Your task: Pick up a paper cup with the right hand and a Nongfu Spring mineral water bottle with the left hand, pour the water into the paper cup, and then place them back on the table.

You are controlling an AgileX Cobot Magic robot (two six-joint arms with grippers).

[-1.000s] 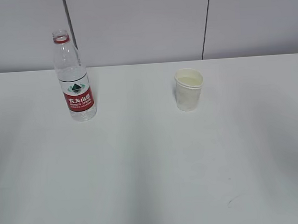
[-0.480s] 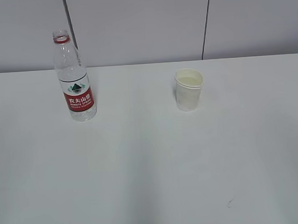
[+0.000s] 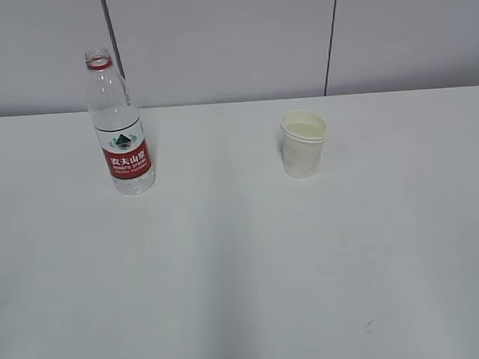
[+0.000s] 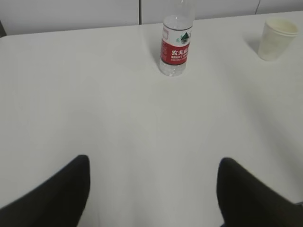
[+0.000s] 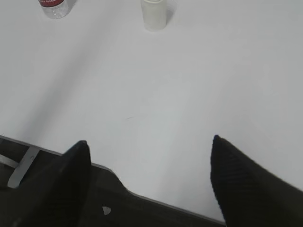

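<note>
A pale grey panelled wall backs the large plain white counter [image 3: 244, 260]. On it stands the clear plastic Nongfu Spring mineral water bottle [image 3: 118, 125], uncapped, with a red-and-white label and red neck ring, upright. The small cream-white tapered paper cup [image 3: 303, 143] stands well to the right of the bottle, also upright, and looks empty. Neither arm shows in the exterior view. The left claw [image 4: 151, 189] hangs released over bare counter, well short of the bottle; the right claw [image 5: 149, 175] is likewise spread apart, at the counter's near edge, far from the bottle and cup. Judging by the empty cup, the pour has yet to begin, with the bottle and cup still to be picked up.
</note>
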